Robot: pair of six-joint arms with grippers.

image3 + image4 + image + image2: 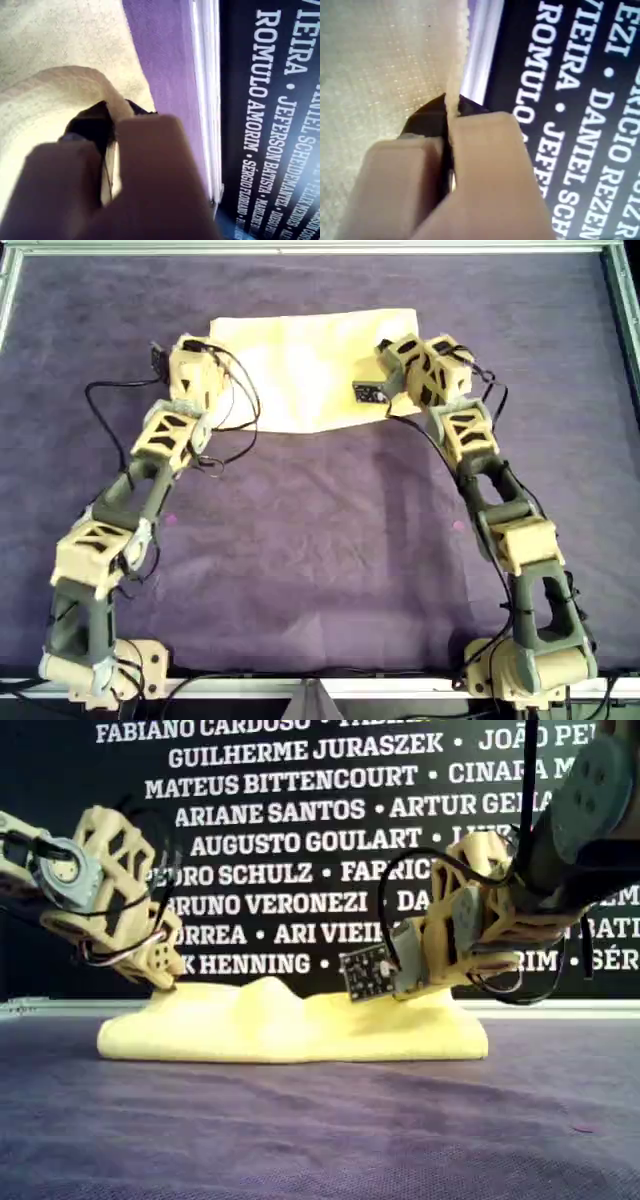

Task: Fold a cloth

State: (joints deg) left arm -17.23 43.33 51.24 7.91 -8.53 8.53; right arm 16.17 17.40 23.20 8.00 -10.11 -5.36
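Cloth, pale yellow, is seen lying on the dark purple table covering toward 12 o'clock in the overhead view, near the far metal rail. A wide, shallow rectangle is presented rather than a square, so one fold is judged to be laid or in progress. In the exterior view the fabric is seen doubled and puffed, with a hump between the two grippers.

The cloth is held at both ends at once; this is judged to keep the folded edge level and taut while it is carried or set down.

Left gripper: jaws nearly together, a thin curled edge of cloth pinched between them, as shown in the left wrist view. In the overhead view it sits at the cloth's 9 o'clock end.

Right gripper: jaws closed onto a cloth edge that is seen standing upright between the fingers. In the overhead view it sits at the cloth's 3 o'clock end, over the fabric.

A black banner with white printed names is seen behind the table in the exterior view. Whether the lower layer is also gripped cannot be told.
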